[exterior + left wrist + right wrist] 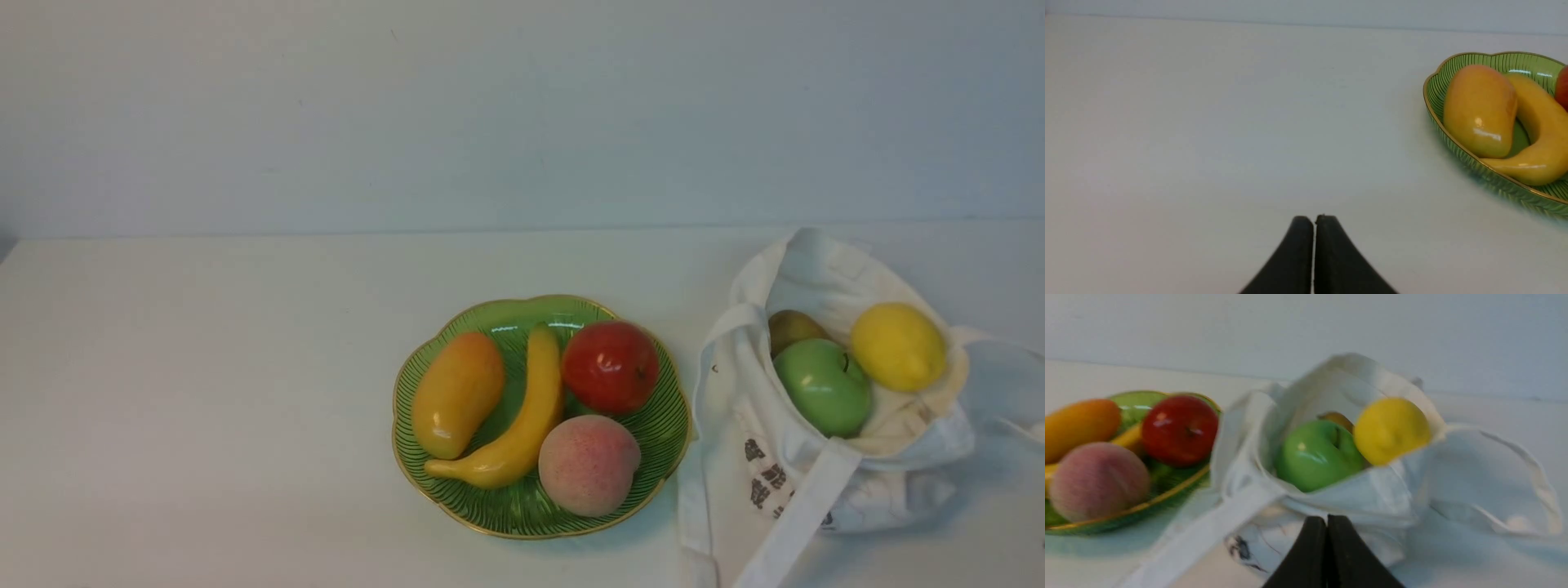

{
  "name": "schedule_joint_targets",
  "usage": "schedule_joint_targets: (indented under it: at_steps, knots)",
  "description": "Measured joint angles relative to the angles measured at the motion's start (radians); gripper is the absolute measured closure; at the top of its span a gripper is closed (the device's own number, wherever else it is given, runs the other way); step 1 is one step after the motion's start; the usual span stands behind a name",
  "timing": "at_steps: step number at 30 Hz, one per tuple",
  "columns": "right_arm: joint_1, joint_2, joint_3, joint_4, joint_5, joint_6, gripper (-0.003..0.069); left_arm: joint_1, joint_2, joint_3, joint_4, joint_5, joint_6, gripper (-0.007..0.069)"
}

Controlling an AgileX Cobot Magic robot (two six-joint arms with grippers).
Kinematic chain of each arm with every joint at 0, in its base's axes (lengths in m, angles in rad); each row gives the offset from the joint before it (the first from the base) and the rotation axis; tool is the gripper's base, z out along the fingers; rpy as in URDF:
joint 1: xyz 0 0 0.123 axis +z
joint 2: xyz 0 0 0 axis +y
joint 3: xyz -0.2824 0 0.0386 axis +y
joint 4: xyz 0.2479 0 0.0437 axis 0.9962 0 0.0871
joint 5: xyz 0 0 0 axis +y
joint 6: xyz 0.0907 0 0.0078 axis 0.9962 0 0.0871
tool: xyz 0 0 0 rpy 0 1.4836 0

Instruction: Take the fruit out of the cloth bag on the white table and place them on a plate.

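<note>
Right claw (1327, 522): black tapered fingers pressed together, empty, just before the cloth bag (1355, 506). Left claw (1314, 222): likewise closed, holding nothing, over bare white table (1208, 122).

Cloth bag: soft white fabric, slumped, mouth gaping; holds glossy green apple (823, 386), yellow lemon (898, 346) on the rim, olive-brown fruit (793, 328) behind.

Plate (522, 510): green ribbed glass, scalloped, gold rim, left of the bag. Carries matte pink peach (588, 464), red apple (610, 366), banana (522, 420) and mango (457, 394), both lying lengthwise away from the viewer.
</note>
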Motion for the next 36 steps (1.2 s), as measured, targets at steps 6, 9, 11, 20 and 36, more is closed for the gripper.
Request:
schedule_joint_targets:
  at_steps: [6, 9, 11, 20, 36]
  knots:
    - [-0.118, -0.115, 0.046, 0.008, 0.054, 0.002, 0.0674, 0.000, 0.000, 0.000, 0.000, 0.000, 0.000, 0.0632]
    - [-0.126, -0.129, 0.046, 0.011, 0.058, 0.002, 0.0674, 0.000, 0.000, 0.000, 0.000, 0.000, 0.000, 0.0632]
    - [-0.128, -0.129, 0.046, 0.013, 0.059, 0.002, 0.0674, 0.000, 0.000, 0.000, 0.000, 0.000, 0.000, 0.0632]
    - [-0.135, -0.129, 0.045, 0.016, 0.062, 0.002, 0.0674, 0.000, 0.000, 0.000, 0.000, 0.000, 0.000, 0.0632]
    - [-0.136, -0.129, 0.045, 0.018, 0.064, 0.002, 0.0674, 0.000, 0.000, 0.000, 0.000, 0.000, 0.000, 0.0632]
